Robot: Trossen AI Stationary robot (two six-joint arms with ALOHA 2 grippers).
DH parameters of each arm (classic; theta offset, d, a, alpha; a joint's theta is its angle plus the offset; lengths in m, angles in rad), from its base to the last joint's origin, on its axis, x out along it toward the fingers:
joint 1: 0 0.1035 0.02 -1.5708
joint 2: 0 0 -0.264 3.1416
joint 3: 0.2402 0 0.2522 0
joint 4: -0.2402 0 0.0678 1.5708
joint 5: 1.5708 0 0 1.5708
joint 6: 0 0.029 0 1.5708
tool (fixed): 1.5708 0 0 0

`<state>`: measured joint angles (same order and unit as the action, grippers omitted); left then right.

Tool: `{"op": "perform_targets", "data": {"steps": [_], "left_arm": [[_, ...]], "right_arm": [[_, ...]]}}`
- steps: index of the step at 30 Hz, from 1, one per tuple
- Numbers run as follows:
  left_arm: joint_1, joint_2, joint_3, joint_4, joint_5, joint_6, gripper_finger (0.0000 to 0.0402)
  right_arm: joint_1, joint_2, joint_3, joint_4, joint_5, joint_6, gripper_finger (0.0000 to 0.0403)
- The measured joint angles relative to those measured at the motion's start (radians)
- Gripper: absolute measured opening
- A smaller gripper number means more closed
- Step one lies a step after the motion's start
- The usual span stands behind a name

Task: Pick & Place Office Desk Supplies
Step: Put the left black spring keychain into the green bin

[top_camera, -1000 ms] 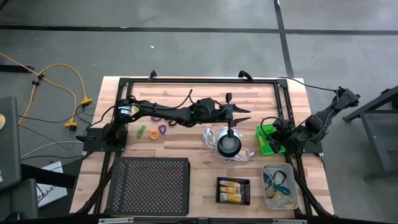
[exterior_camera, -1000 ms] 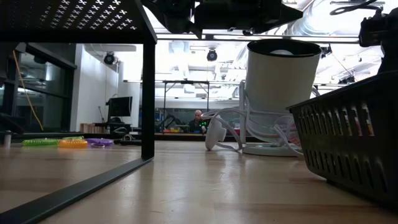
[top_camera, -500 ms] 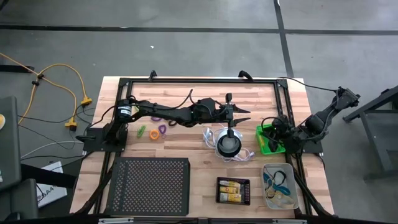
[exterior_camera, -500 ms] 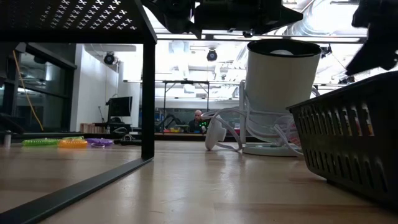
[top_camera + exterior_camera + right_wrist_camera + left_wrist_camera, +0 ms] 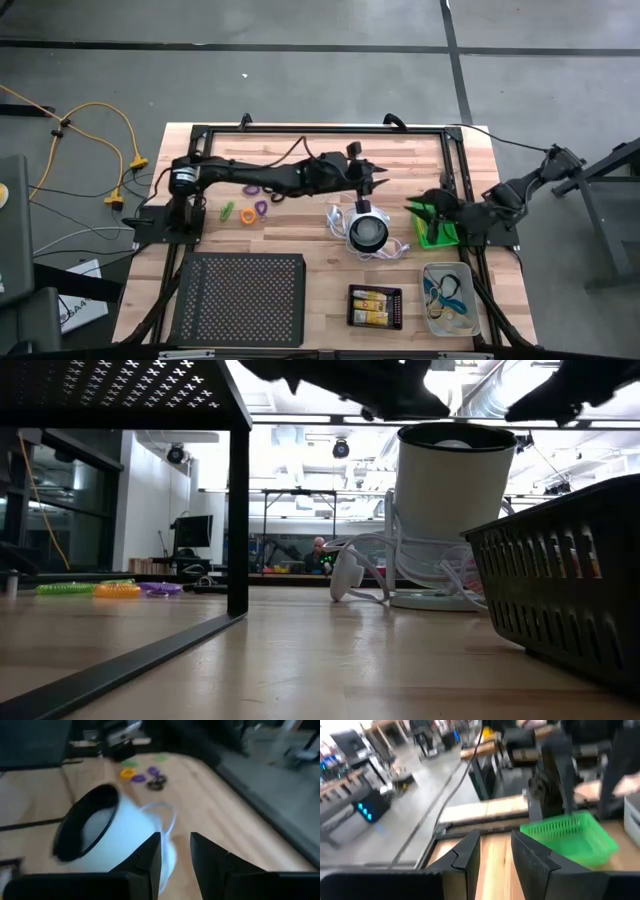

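Left end effector [image 5: 372, 181] parted, empty, above white object [image 5: 367, 231]; right end effector [image 5: 420, 203] likewise (over green tray [image 5: 436, 235])

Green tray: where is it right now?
High view: the green tray sits at the table's right side, under the right gripper, right of the round white-and-black object.

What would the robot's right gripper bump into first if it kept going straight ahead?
Probably the round white-and-black object. The right gripper points at it with open, empty fingers, and nothing shows between them. The coloured loops lie farther on. Depth is hard to judge.
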<state>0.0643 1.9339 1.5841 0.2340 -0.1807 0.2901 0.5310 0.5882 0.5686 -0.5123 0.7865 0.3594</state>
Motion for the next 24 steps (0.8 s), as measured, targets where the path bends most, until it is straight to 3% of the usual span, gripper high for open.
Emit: {"op": "perform_targets", "data": {"steps": [6, 12, 19, 24], "left_arm": [[-0.001, -0.097, 0.000, -0.199, -0.100, 0.009, 0.0105], [0.000, -0.178, 0.000, -0.395, -0.206, -0.009, 0.0105], [0.019, -0.211, 0.000, -0.548, -0.211, -0.057, 0.0105], [0.031, -0.211, 0.000, -0.604, -0.211, -0.068, 0.0105]], "right_arm": [[-0.212, 0.000, 0.000, 0.159, -0.067, -0.256, 0.0093], [-0.489, 0.039, 0.001, 0.325, -0.439, -0.421, 0.0093], [-0.765, 0.146, 0.001, 0.388, -0.839, -0.562, 0.0093], [-0.920, 0.234, 0.001, 0.548, -1.092, -0.652, 0.0093]]}}
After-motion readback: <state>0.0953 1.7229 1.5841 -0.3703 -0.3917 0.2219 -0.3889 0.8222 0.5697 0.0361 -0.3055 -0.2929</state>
